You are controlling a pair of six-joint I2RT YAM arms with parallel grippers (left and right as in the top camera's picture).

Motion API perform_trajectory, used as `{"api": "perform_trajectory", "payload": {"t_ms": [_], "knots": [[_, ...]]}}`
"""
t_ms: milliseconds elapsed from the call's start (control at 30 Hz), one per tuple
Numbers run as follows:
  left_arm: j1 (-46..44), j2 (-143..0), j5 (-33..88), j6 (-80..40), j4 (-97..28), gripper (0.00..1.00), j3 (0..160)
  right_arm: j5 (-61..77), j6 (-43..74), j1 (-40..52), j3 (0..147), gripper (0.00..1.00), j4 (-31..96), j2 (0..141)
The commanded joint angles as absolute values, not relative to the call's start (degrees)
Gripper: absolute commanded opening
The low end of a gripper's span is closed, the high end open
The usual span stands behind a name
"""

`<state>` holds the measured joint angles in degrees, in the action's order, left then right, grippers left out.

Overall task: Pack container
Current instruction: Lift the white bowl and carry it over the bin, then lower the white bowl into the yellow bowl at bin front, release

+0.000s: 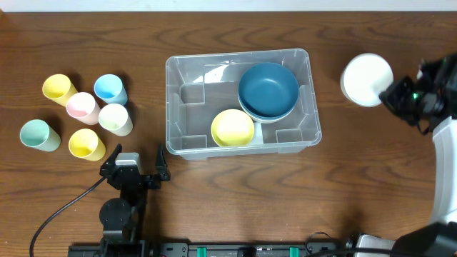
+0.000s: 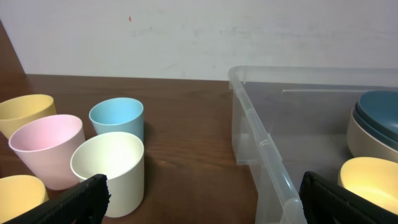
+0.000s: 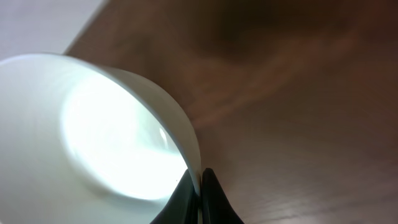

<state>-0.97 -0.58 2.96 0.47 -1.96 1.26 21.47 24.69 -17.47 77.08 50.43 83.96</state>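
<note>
So, nearest the robot's base, the left gripper (image 1: 136,160) was seen at the front of the wooden table (image 1: 357,178). Its fingers were spread wide and nothing was held between them.

Just beyond it, on the left, six little cups were bunched together. A mint cup (image 1: 37,134) and a yellow cup (image 1: 86,143) were closest. A cream cup (image 1: 114,118) and a pink cup (image 1: 82,107) were set behind those. A second yellow cup (image 1: 58,88) and a blue cup (image 1: 109,88) were at the back. All were stood upright, mouths up.

The container (image 1: 189,121) was parked mid-table, right of the cups and clear of them, with its left third left bare. A yellow bowl (image 1: 233,128) was tucked against its near wall. Behind that, towards the far right corner, a dark blue bowl (image 1: 268,89) was nested on a paler bowl, of which only the rim could be made out.

Farther off to the right, outside the container, a white bowl (image 1: 366,79) was pinched by its rim in the right gripper (image 3: 199,190). The fingers were pressed together on the thin wall. The bowl was off the table.
</note>
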Motion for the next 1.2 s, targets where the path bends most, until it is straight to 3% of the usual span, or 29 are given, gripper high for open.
{"api": "perform_trajectory", "payload": {"t_ms": [0, 333, 500, 833, 1167], "knots": [[-1.17, -0.23, 2.33, 1.28, -3.97, 0.98, 0.23, 24.08, 19.05, -11.25, 82.85, 0.01, 52.56, 83.59], [-1.17, -0.23, 2.33, 1.28, -3.97, 0.98, 0.23, 12.32, 21.04, 16.4, 84.68, 0.03, 50.22, 85.38], [-1.17, -0.23, 2.33, 1.28, -3.97, 0.98, 0.23, 6.28, 22.28, 25.3, 84.68, 0.05, 49.95, 89.43], [-1.17, -0.23, 2.33, 1.28, -3.97, 0.98, 0.23, 5.41, 23.31, 31.22, 84.68, 0.02, 48.62, 101.51], [-1.17, -0.23, 2.33, 1.28, -3.97, 0.98, 0.23, 5.34, 23.31, 33.52, 84.68, 0.01, 48.73, 104.84]]}}
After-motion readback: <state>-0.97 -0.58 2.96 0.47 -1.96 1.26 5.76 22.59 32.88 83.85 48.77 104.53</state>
